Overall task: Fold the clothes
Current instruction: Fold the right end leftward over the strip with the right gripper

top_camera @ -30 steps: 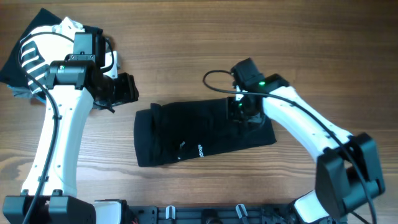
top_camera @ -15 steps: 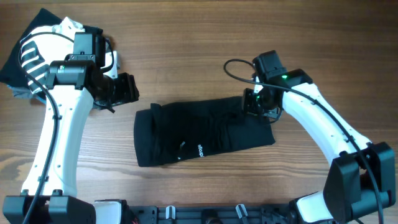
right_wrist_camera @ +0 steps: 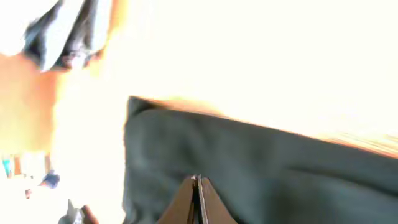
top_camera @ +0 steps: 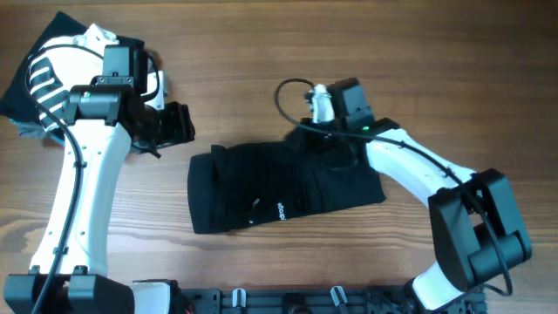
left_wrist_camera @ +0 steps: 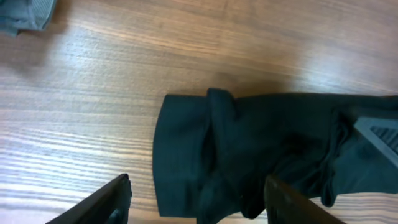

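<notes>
- One big soft black T-shirt (top_camera: 261, 187) lies in the middle of your brown wooden bench (top_camera: 261, 52), folded into a long strip.
- Your left fingers (top_camera: 174, 125) are wide open, empty, just off its left end.
- Your right fingers (right_wrist_camera: 198, 193) are pressed shut over its top right edge; pinching cloth or not, I can't tell.
- Next, I think: grab one end, lay it over the other.

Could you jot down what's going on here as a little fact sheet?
Clothing: black T-shirt, folded into a band on the wooden table
Left gripper: open, empty, off the shirt's left end
Right gripper: shut, at the shirt's upper edge; unclear whether it pinches fabric
Also: black-and-white garment, far left corner
</notes>
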Controlling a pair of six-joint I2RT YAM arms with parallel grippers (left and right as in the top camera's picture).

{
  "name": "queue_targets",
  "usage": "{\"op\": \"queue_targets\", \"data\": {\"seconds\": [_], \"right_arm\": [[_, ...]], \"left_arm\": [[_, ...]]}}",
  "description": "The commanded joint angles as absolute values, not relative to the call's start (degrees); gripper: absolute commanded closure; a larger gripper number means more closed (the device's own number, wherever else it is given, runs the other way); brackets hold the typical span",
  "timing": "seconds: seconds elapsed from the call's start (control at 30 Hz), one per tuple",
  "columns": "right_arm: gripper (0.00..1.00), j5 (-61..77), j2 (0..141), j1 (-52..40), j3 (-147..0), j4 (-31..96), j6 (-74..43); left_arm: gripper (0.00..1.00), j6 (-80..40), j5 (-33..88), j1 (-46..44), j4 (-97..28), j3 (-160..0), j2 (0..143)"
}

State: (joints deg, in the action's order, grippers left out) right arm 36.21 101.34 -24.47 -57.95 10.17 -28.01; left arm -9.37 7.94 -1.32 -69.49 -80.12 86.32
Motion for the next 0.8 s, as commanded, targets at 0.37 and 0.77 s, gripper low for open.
{"op": "queue_targets", "data": {"seconds": [0.37,0.77], "right_arm": [[0.88,23.77,89.56,-21.52,-59.72,38.57,-23.07],[0.76,11.07,90.11,-21.52,-58.17,50.17,-28.71]], "left_arm": [[0.00,-9.87,19.75,-0.84,-50.89,-54.28,87.13],[0.06,-3.42,30.20,-2.52,-34.39,-43.05,99.57]]}}
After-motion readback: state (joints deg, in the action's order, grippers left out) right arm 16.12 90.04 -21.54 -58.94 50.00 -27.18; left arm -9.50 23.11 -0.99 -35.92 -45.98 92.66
